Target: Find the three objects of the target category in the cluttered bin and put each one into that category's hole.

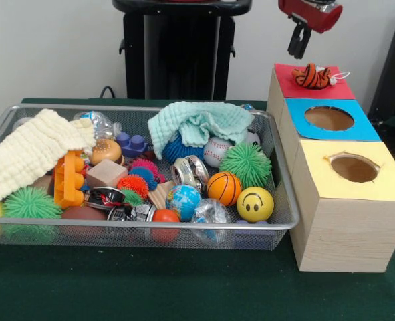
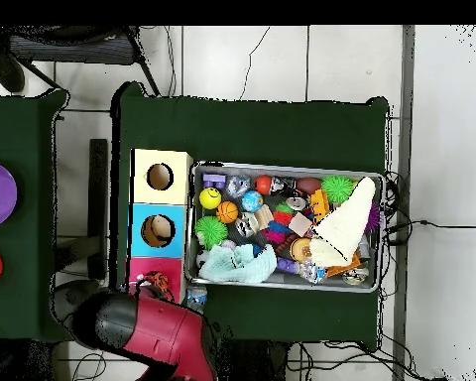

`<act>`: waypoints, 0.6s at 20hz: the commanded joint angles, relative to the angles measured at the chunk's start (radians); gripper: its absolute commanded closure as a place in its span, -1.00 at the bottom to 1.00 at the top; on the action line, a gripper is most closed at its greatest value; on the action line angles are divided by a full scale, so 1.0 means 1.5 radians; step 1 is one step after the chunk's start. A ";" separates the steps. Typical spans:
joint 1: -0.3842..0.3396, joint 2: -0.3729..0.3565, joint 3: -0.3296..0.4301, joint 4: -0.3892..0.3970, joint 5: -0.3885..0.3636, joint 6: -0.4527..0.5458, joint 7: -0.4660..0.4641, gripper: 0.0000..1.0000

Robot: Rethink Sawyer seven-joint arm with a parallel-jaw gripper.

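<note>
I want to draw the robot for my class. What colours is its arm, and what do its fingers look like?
The arm is glossy red with black parts, rounded and chunky. At its end is the gripper, which has a red shell with a bit of silver metal on top. The fingers below it are short, narrow and black. No writing or cables on it show here.

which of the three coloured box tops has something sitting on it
The red box top, farthest from the camera: an orange striped toy rests there. The blue box top and yellow box top show only open holes.
</note>
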 commanded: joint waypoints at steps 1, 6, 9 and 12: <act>-0.003 -0.002 -0.002 -0.055 -0.005 0.064 0.172 1.00; -0.007 0.005 0.014 -0.042 0.017 0.027 0.169 1.00; -0.016 0.018 0.042 -0.011 0.041 -0.036 0.165 1.00; -0.009 0.027 0.065 0.023 0.067 -0.087 0.177 1.00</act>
